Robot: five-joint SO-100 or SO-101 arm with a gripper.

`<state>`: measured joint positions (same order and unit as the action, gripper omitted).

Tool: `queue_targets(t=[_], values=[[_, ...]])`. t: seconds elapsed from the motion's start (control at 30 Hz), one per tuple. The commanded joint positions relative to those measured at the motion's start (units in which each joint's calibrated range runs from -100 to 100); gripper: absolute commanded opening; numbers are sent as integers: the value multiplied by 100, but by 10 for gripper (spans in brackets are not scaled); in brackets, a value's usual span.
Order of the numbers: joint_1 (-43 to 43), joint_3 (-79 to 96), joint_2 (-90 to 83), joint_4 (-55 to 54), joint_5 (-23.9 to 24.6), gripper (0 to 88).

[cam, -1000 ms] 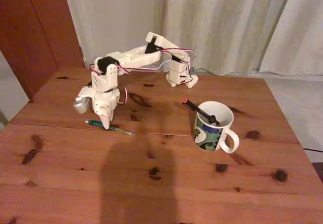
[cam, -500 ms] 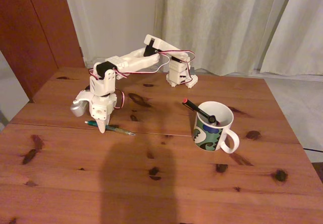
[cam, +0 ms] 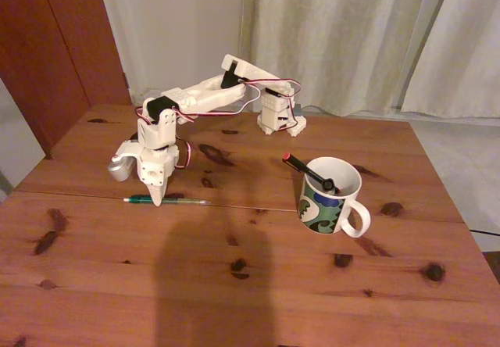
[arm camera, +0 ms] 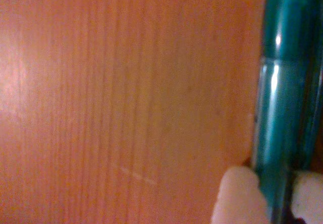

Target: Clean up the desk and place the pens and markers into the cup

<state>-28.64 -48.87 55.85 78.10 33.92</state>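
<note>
Partly hidden, teal pen (arm camera: 282,108) cut off at frame edge, pincer (arm camera: 275,196) fingertips hugging it

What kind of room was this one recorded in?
Probably a home room: a knotty pine desk stands by pale floor-length curtains and a dark wooden door, with a patterned ceramic cup on it.
</note>
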Motion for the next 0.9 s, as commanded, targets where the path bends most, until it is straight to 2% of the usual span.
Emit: queue_targets(t=[0.0, 0.87], values=[[13, -189, -103, -29, -18, 9], [86, 244, -111, -55, -60, 9]])
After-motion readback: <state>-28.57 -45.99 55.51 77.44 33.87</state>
